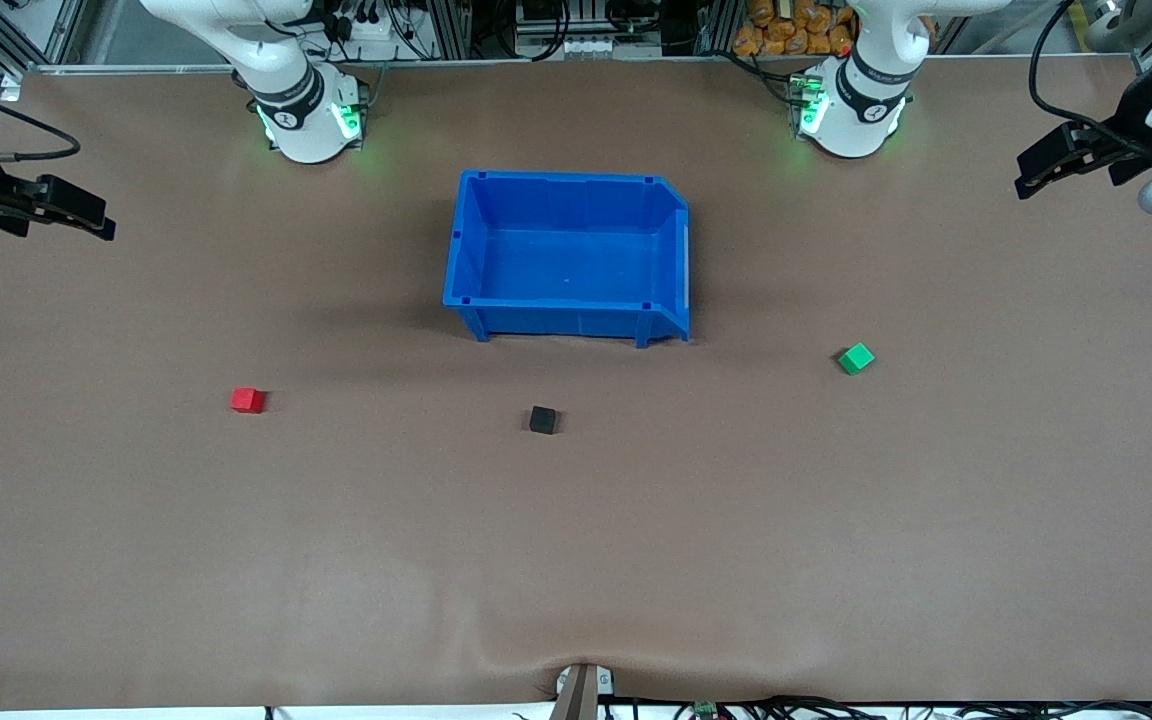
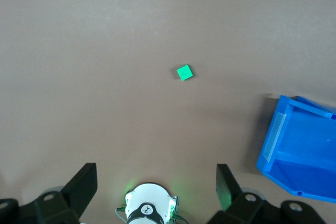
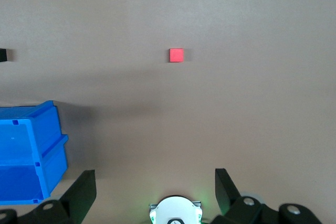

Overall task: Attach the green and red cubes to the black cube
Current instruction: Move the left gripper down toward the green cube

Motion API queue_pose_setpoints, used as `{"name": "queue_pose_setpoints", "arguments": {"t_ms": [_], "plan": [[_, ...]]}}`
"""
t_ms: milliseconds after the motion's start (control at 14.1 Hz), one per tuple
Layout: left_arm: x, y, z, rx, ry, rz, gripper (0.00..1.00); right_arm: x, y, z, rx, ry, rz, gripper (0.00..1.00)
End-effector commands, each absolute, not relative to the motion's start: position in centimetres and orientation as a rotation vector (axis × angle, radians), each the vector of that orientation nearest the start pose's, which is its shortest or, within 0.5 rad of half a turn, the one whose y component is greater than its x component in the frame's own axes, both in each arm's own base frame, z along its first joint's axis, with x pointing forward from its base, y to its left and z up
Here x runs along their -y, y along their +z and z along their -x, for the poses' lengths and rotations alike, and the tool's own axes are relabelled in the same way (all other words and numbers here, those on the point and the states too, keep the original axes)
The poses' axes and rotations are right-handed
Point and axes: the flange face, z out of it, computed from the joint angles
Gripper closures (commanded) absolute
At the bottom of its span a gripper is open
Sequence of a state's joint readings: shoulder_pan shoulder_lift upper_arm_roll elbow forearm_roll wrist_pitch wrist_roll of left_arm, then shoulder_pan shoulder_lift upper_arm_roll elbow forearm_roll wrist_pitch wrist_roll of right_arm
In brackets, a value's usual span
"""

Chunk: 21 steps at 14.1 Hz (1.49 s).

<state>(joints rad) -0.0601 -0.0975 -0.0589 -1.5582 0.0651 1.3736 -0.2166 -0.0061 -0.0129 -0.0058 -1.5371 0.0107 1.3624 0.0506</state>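
Nearest the front camera sits the black cube (image 1: pixel 542 419), alone on the bare table (image 1: pixel 576 560), roughly midway between the two arms' ends. A touch farther off lies the red cube (image 1: pixel 248 400) toward the right arm's end, then the green cube (image 1: pixel 856 358) toward the left arm's end, turned slightly askew. All three stand well apart, nothing joined yet. Farther again is the blue bin (image 1: pixel 568 185), with nothing visible inside.

The cubes look small, rigid and light, with matte faces that should give decent friction; a pinch across two opposite flat sides, centred, seems the safe hold. The green one's rotation likely calls for a wrist turn first, or the fingers may catch its corners and twist it.

Both arms wait high at the table's ends. The right gripper (image 3: pixel 152 190) hangs over the right arm's end, jaws spread wide, holding nothing. The left gripper (image 2: pixel 156 184) hangs likewise over its own end, jaws wide, empty.
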Motion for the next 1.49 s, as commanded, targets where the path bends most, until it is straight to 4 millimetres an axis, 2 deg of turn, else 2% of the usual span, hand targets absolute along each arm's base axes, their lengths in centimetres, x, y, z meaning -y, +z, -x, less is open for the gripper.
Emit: {"name": "queue_pose_setpoints", "arguments": {"t_ms": [0, 283, 425, 708, 1416], "plan": [[5.3, 66.6, -50.0, 0.130, 0.102, 3.055, 0.00, 0.5, 63.6, -52.8, -0.110, 0.248, 3.142, 0.00], [5.1, 65.4, -50.6, 0.135, 0.079, 3.058, 0.00, 1.0, 63.7, -52.8, -0.128, 0.246, 3.144, 0.00], [5.1, 64.1, -51.5, 0.135, 0.093, 3.057, 0.00, 1.3, 63.8, -52.8, -0.135, 0.244, 3.143, 0.00], [5.2, 62.6, -53.0, 0.131, 0.079, 3.061, 0.00, 0.7, 63.7, -52.8, -0.118, 0.249, 3.143, 0.00], [5.3, 59.7, -55.5, 0.138, 0.078, 3.064, 0.00, 1.2, 63.8, -52.8, -0.132, 0.241, 3.142, 0.00]]}}
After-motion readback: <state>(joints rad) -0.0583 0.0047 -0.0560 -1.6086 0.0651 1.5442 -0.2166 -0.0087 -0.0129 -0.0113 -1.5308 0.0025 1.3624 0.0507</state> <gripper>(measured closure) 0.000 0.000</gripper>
